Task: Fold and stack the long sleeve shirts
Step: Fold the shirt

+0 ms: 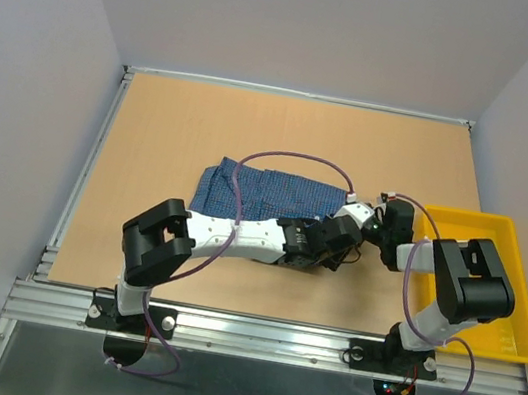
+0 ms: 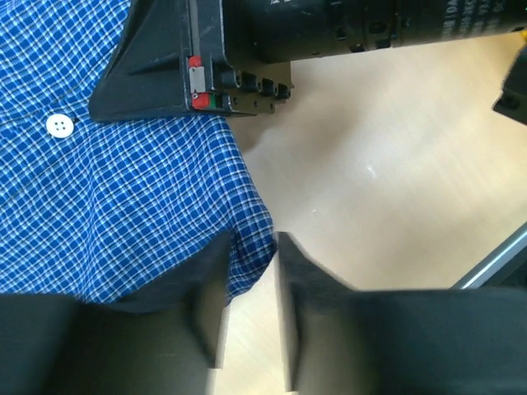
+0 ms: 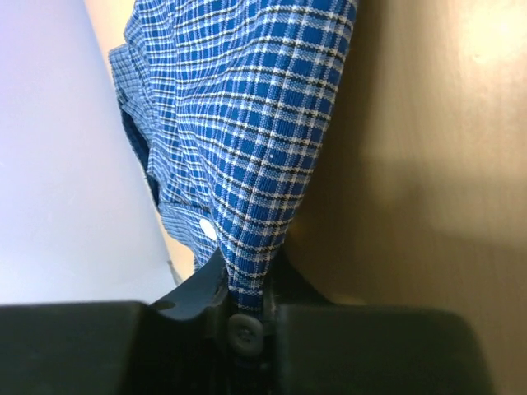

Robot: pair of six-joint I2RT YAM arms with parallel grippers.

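A blue fine-checked shirt (image 1: pixel 260 189) lies bunched on the brown table, mid-table. My right gripper (image 1: pixel 360 218) is at the shirt's right end. In the right wrist view it (image 3: pixel 247 276) is shut on a fold of the shirt (image 3: pixel 255 123), which is pulled taut away from the jaws. My left gripper (image 1: pixel 322 245) is just in front of it. In the left wrist view its jaws (image 2: pixel 251 247) stand a narrow gap apart, with the shirt's edge (image 2: pixel 123 189) between the fingertips and bare table behind. A white button (image 2: pixel 58 125) shows.
A yellow plastic tray (image 1: pixel 520 301) sits at the table's right edge beside the right arm. The right arm's black gripper body (image 2: pixel 247 49) is close above my left fingers. Grey walls enclose the table; a metal rail (image 1: pixel 271 336) runs along the front.
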